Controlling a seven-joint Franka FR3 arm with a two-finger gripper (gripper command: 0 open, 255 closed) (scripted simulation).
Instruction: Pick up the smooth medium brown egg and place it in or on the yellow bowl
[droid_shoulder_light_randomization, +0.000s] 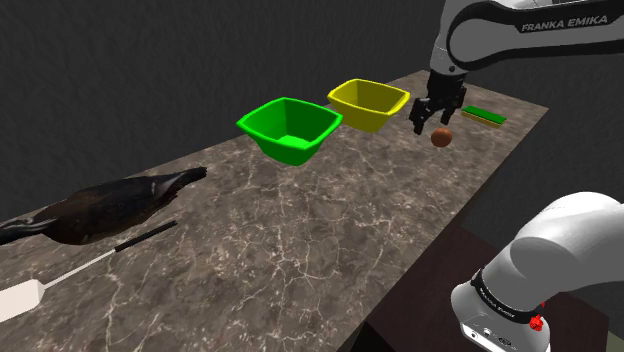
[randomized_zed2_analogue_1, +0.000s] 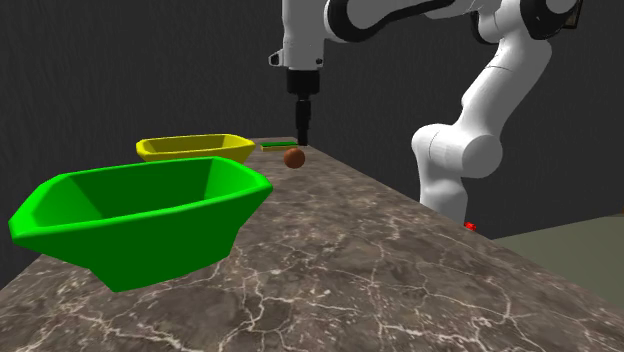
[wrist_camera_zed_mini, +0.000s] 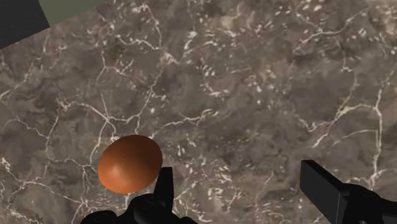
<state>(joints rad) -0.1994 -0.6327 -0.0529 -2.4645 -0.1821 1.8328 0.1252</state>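
**A:** Where's the egg?

**B:** On the marble counter, near its far end, right below the gripper. It's not between the fingers, though. It sits just outside one of them, and the gap itself shows bare counter.

**A:** Jaws?

**B:** Wide apart, holding nothing.

**A:** Egg's long axis?

**B:** Reads nearly round from the hand. Can't call it.

**A:** So the next move?

**B:** My guess: shift sideways toward the egg to centre it, then drop. Closing from here would likely miss.

**A:** Anything in the way?

**B:** The yellow bowl is near the egg, on the shoulder view's left, with nothing between them. The green bowl is just past it. A flat green pad is near on the egg's other side. A dark bird figure lies well apart at the opposite end.
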